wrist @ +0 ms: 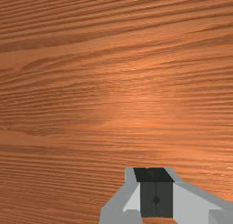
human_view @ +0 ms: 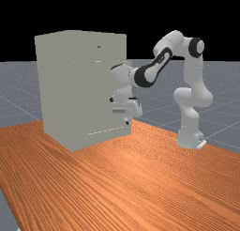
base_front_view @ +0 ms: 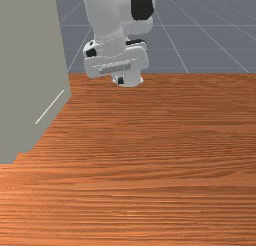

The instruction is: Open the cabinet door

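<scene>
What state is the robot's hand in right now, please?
Hand: closed, its two fingers meeting along a seam, holding nothing.

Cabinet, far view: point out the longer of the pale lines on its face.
The lower pale line, just above the cabinet's bottom edge; the upper one is far shorter.

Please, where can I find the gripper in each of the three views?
Far view: the gripper is near the picture's middle, before the lower part of the cabinet.
Front view: near the top, left of the middle, to the right of the cabinet.
Wrist view: at the bottom edge, right of the middle, fingers closed together.
Shared landmark: the wood table.
</scene>
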